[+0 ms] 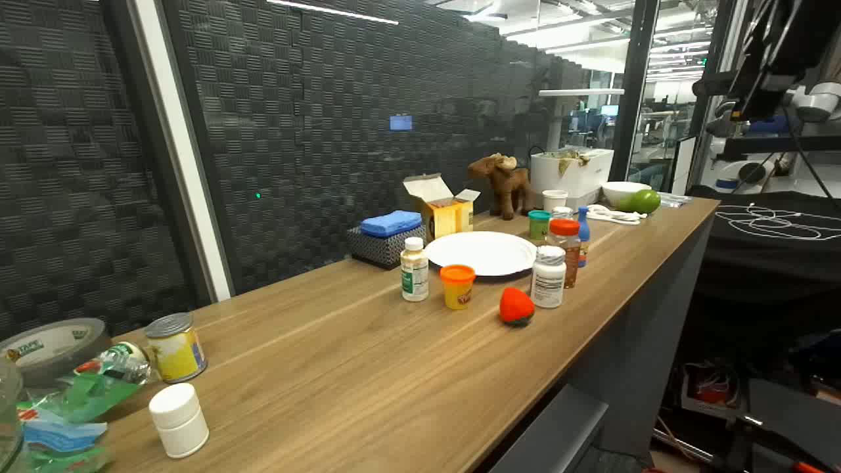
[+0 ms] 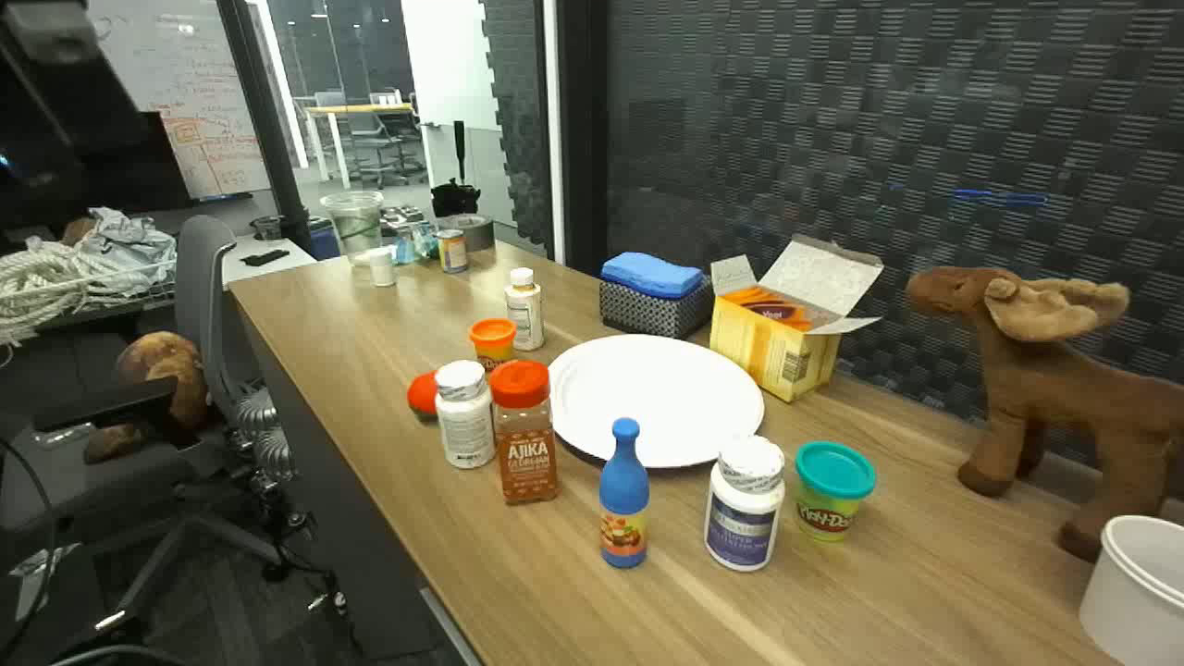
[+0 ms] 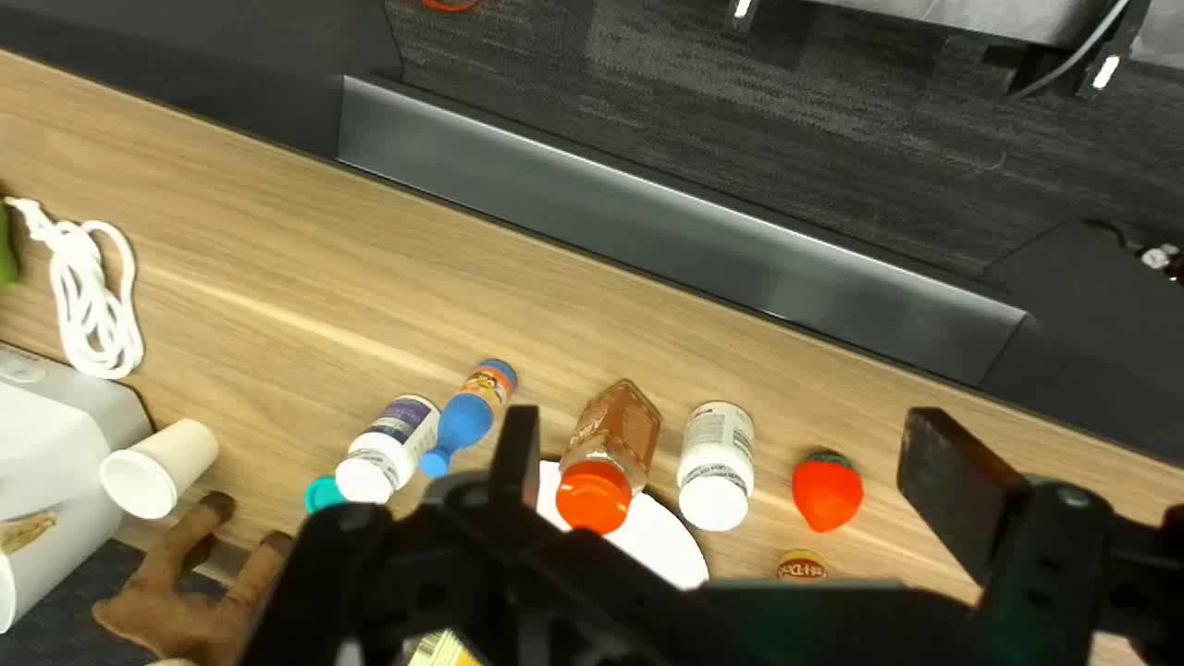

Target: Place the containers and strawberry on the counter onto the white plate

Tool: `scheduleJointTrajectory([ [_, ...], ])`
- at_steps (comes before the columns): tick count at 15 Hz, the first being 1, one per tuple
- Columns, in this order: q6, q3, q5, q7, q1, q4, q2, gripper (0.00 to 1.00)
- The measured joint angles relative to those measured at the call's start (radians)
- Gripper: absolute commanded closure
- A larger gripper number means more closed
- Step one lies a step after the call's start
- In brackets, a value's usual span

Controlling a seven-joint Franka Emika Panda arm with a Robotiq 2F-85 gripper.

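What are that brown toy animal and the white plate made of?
Brown toy animal: probably plush fabric, matte, judging by its fuzzy-looking body.
White plate: perhaps paper or plastic, smooth, rather matte; its thin rim hints so, without settling which.

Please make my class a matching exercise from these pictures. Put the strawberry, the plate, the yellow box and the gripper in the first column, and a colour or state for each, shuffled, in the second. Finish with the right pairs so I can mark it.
Column 1
1. Strawberry
2. Plate
3. Yellow box
4. Gripper

Column 2
A. Flaps standing open
B. Jaws wide apart
C. Red, with a dark green end
D. Plain white and round

Right pairs: 1-C; 2-D; 3-A; 4-B
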Motion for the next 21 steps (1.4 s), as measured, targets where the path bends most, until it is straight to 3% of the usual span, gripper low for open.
scheduleJointTrajectory([
  [15, 0.003, -0.004, 0.0, 0.002, 0.0, 0.003, 0.004, 0.0],
  [21, 0.211, -0.077, -0.048, 0.011, -0.018, 0.032, 0.186, 0.0],
])
